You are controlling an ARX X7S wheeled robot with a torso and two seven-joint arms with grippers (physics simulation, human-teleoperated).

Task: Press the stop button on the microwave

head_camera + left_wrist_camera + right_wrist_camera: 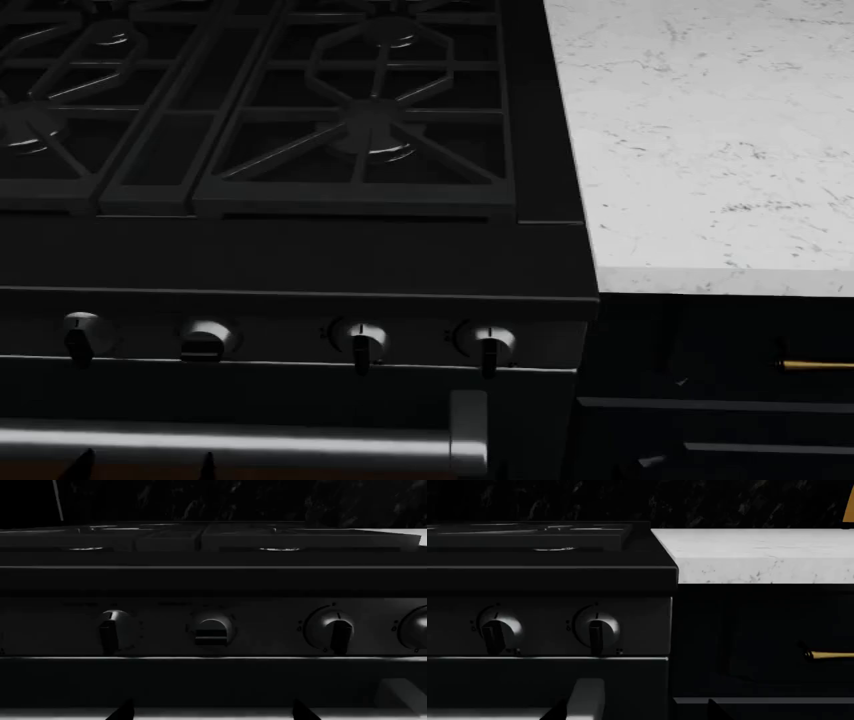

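Stove (294, 250) knobs (360, 340) ahead (dim).

No word, brand or number can be read in any view. Faint dark markings sit on the stove's control panel (213, 630) above and around the knobs (596, 625), and small tick marks ring each dial, but all are too dim and small to make out as letters or digits.
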